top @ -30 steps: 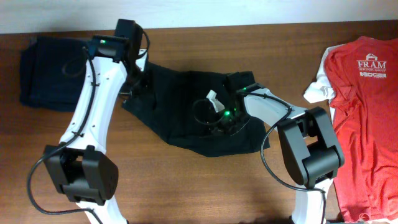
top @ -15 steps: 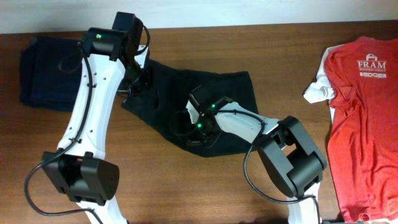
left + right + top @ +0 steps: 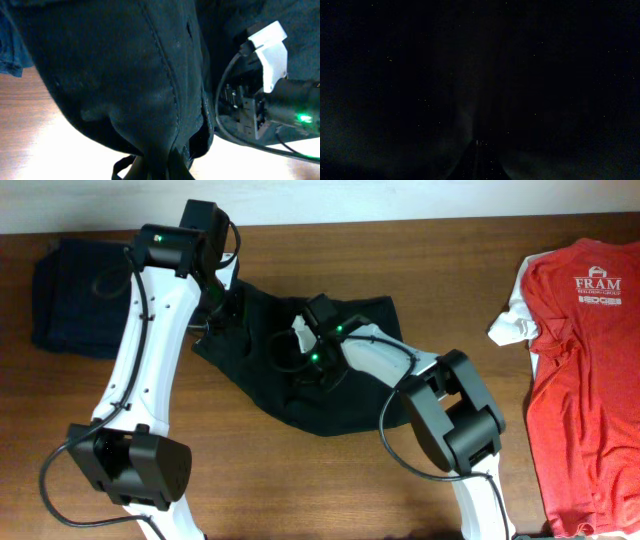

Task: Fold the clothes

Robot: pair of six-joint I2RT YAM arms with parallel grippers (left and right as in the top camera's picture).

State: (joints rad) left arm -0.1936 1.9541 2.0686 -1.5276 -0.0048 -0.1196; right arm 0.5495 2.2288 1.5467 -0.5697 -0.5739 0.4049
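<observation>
1. Clothes: one black piece is noted lying crumpled on the middle of the desk, between the two arms. Its wider part is turned toward the far edge and a corner toward the near edge.
2. The left claw is placed at the far left corner of the clothes. In the wrist view the left claw is seen drawn narrow, with a gathered ridge of the black cloth pinched in it. Stitched seams are seen running down into the grip, and bare desk wood is visible to the left of the hanging cloth.
3. The right claw is reached leftward over the middle of the clothes. It is fully closed. Its own view is almost wholly dark and filled with black cloth around the right claw. Whether cloth is pinched in it cannot be told.
4. The right arm, with a green light lit, is seen just beside the fold held by the left claw.
5. A navy pile is recorded at the far left corner, apart from the clothes.
6. A red T-shirt with white print is laid at the right edge, well apart.
</observation>
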